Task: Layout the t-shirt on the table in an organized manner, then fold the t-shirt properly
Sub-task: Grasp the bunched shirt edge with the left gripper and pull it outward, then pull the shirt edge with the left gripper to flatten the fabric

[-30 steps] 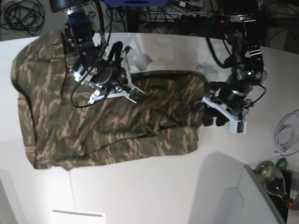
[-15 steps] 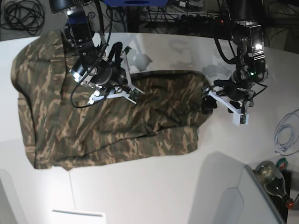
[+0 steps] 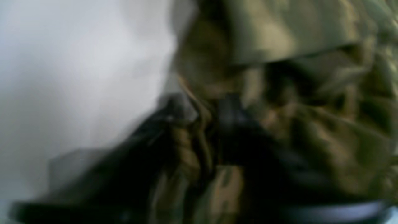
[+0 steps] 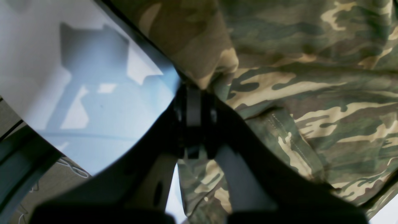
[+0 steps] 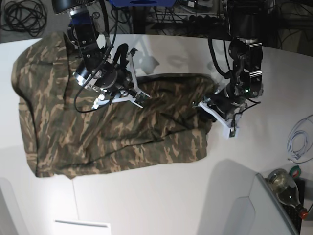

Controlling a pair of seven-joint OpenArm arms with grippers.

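Observation:
The camouflage t-shirt [image 5: 98, 132] lies spread and wrinkled over the left half of the white table [image 5: 161, 196]. My right gripper [image 5: 133, 83] sits at the shirt's upper edge. In the right wrist view it [image 4: 193, 93] is shut on a fold of the t-shirt [image 4: 311, 81] next to bare table [image 4: 62, 77]. My left gripper [image 5: 205, 106] is at the shirt's right edge. The left wrist view is blurred, but camouflage cloth [image 3: 295, 93] shows between its open dark fingers [image 3: 236, 130].
A coiled white cable [image 5: 298, 142] lies at the table's right edge. A glass bottle [image 5: 286, 188] stands at the bottom right beside a grey panel [image 5: 244, 205]. Black cables [image 5: 24, 14] lie beyond the far edge. A white sheet [image 5: 80, 225] sits at the front.
My left arm has moved down onto the shirt's right edge, and that edge has bunched inward a little. My right arm has stayed in place.

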